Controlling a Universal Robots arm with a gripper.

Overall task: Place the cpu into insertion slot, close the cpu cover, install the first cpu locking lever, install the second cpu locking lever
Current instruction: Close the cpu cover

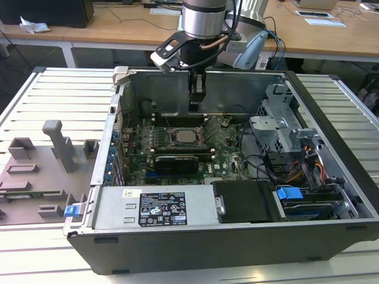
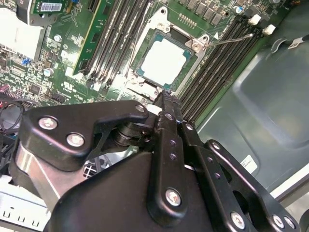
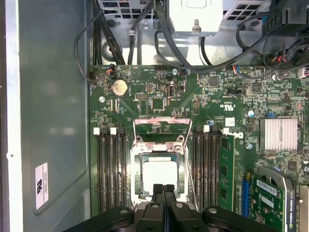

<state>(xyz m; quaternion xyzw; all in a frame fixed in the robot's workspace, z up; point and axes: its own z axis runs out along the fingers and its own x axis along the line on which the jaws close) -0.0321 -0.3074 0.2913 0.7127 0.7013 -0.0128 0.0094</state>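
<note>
We find the black two-finger gripper closed on nothing, tips pressed together over the edge of the small square silver-topped cpu. The chip lies flat in the metal-rimmed square insertion slot of the green motherboard. Beyond it, the thin silvery windowed cpu cover stands raised open.

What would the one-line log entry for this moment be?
cpu: seated in insertion slot | cpu cover: raised open | gripper: shut, empty, at slot edge
</note>
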